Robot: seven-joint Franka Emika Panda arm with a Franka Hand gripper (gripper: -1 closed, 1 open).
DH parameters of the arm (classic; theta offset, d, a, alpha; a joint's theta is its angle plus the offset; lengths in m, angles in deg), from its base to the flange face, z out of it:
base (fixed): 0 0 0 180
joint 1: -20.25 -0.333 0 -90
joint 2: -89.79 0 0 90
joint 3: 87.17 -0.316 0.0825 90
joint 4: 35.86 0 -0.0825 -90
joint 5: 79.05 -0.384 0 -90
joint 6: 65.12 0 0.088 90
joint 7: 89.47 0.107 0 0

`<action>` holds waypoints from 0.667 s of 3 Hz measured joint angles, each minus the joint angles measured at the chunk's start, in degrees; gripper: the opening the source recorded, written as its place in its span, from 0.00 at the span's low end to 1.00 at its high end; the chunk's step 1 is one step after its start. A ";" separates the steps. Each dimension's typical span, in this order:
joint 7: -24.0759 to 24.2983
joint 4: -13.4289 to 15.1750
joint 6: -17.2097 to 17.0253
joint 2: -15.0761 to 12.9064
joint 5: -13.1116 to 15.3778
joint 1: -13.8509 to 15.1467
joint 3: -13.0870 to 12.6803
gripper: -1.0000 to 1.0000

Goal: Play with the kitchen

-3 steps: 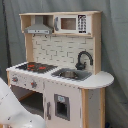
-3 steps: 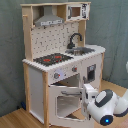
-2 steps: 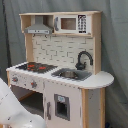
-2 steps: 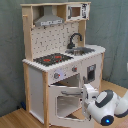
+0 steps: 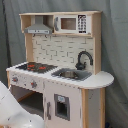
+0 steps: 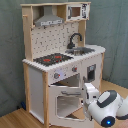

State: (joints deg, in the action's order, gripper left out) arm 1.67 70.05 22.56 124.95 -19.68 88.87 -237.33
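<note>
No writing was readable on the kitchen (image 6: 60, 65); the claw's (image 6: 90, 91) spread at its oven door (image 6: 65, 102) couldn't be told.

White rounded arm (image 6: 107, 105), blue light

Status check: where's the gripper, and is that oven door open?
Gripper at the oven door, finger state unclear. Kitchen upright, oven door swung open. Nothing blocking the door.

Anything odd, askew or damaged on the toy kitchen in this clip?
Only the oven door under the hob: in the second exterior view it stands swung open, with the robot arm right beside it. Otherwise the kitchen looks upright and intact, with no spills.
</note>
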 joint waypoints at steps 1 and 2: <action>-4.69 -3.87 -1.19 1.53 0.99 -0.40 0.00 1.00; -9.19 -7.22 -1.81 2.81 2.33 -0.46 0.04 1.00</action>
State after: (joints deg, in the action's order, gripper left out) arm -7.53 62.82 20.75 127.76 -17.35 88.41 -237.29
